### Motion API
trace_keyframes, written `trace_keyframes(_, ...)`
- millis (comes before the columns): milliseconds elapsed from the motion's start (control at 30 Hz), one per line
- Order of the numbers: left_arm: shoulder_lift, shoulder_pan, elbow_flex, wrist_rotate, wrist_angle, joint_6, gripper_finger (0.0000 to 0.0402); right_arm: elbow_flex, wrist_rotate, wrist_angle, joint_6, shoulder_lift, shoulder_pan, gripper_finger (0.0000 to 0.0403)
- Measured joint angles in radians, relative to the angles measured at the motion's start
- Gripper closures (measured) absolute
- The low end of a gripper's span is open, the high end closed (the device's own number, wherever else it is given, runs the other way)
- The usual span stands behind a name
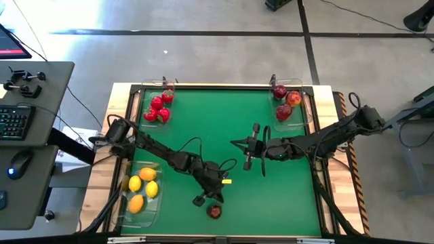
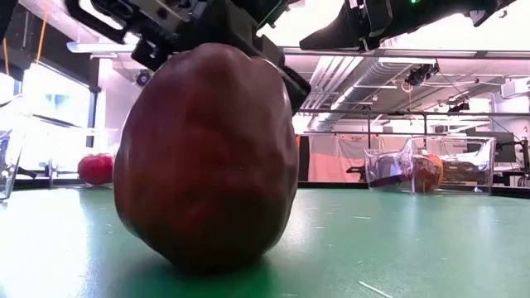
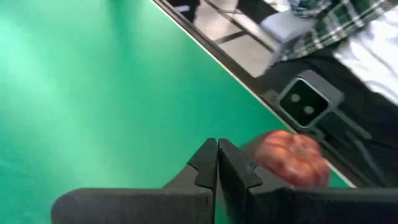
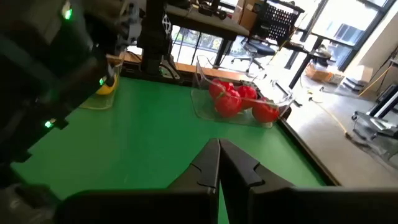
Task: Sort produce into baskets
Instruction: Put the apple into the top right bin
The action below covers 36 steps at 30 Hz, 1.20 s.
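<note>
Hovering just beside last loose dark red apple (image 1: 215, 211) near worktop (image 1: 271, 196) front edge: left gripper (image 1: 201, 199), fingers pressed together, holding nothing.

Risk, judged: descending with fingers closed would nudge apple, rolling it toward front rim, since round body sits free. Fingers must spread first.

Right gripper (image 1: 247, 163) mid-worktop, fingers closed, empty, well apart.

Apple stands upright in low view, long axis roughly vertical, narrower end down. Stem direction cannot be told.

Dark apples tray (image 1: 306, 102) far right corner; red fruit tray (image 1: 146, 102) far left; lemon tray (image 1: 122, 203) near left.
</note>
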Motion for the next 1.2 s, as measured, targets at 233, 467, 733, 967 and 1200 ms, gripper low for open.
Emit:
trace_keyframes(233, -0.099, 0.005, -0.022, -0.083, -0.025, 0.068, 0.0401, 0.000, 0.000, -0.062, 0.041, 0.000, 0.000, 0.0402)
trace_keyframes(467, -0.247, 0.003, -0.229, -0.139, 0.157, 0.012, 0.0401, 0.000, -0.031, -0.075, 0.127, 0.016, 0.000, 0.0353)
trace_keyframes(733, -0.481, -0.031, -0.436, -0.277, 0.243, -0.038, 0.0402, 0.127, -0.076, -0.084, 0.157, 0.168, 0.034, 0.0201)
trace_keyframes(967, -0.626, -0.087, -0.549, -0.402, 0.236, -0.034, 0.0402, 0.360, -0.106, -0.365, 0.381, 0.316, 0.177, 0.0097)
trace_keyframes(1200, -0.679, -0.119, -0.610, -0.492, 0.229, -0.035, 0.0401, 0.576, -0.103, -0.521, 0.610, 0.483, 0.321, 0.0057)
